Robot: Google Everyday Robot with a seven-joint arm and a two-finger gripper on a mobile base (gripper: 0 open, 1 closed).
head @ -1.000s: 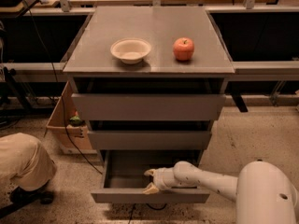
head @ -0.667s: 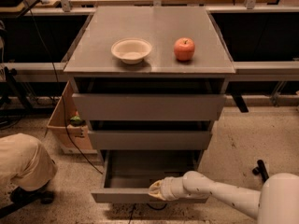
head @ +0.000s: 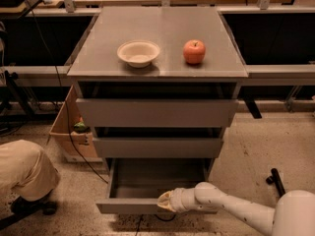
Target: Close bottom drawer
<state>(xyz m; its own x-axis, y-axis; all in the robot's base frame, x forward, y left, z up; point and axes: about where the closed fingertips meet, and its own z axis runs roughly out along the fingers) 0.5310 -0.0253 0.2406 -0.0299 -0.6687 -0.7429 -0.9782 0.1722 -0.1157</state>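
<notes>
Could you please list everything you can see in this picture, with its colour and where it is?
cabinet: one, grey, centre
bowl: one, cream, on the cabinet top, left of the apple
apple: one, red, on the cabinet top
top drawer: one, grey, slightly out
middle drawer: one, grey, slightly out
bottom drawer: one, grey, pulled far out
cardboard box: one, brown, on the floor left of the cabinet
trouser leg: one, beige, lower left
arm: one, white, lower right
pincer: one, pale, at the bottom drawer's front panel
</notes>
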